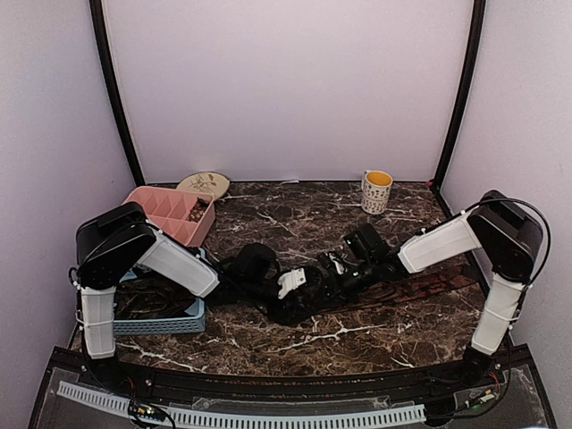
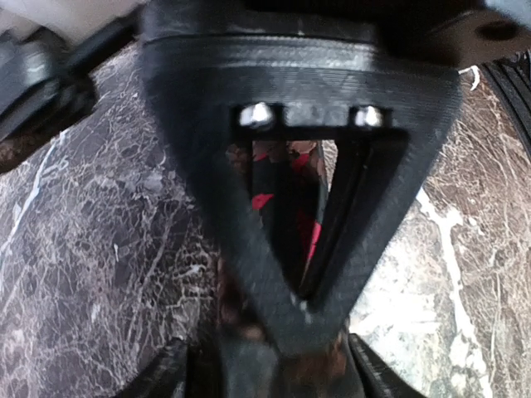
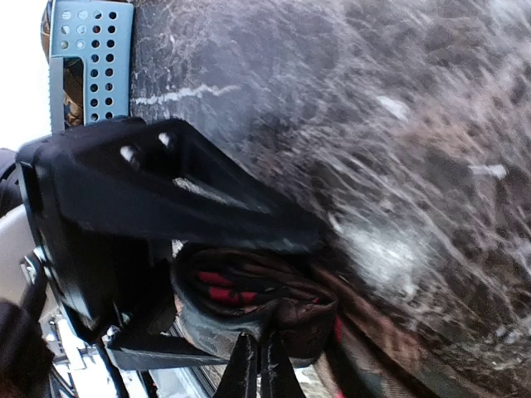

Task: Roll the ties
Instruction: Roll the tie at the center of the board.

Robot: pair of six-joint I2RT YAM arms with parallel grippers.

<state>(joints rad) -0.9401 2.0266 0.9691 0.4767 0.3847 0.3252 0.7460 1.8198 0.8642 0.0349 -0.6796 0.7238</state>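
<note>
A reddish-brown patterned tie with red marks is wound into a coil (image 3: 249, 290) at the table's middle. Its loose tail (image 1: 424, 288) runs flat toward the right. My right gripper (image 3: 259, 358) is shut, pinching the coil's outer fold between its fingertips. My left gripper (image 2: 278, 373) stands open, its fingers (image 3: 182, 195) spread above and below the coil without closing on it. In the top view both grippers meet, left (image 1: 297, 290) and right (image 1: 335, 273), and hide the coil. The left wrist view looks through a black triangular finger frame (image 2: 249, 249) at the tie.
A pink divided tray (image 1: 170, 213) and a small plate (image 1: 204, 185) sit at the back left. A blue perforated basket (image 1: 165, 315) holding dark items stands beside the left arm. A mug (image 1: 376, 190) stands at the back right.
</note>
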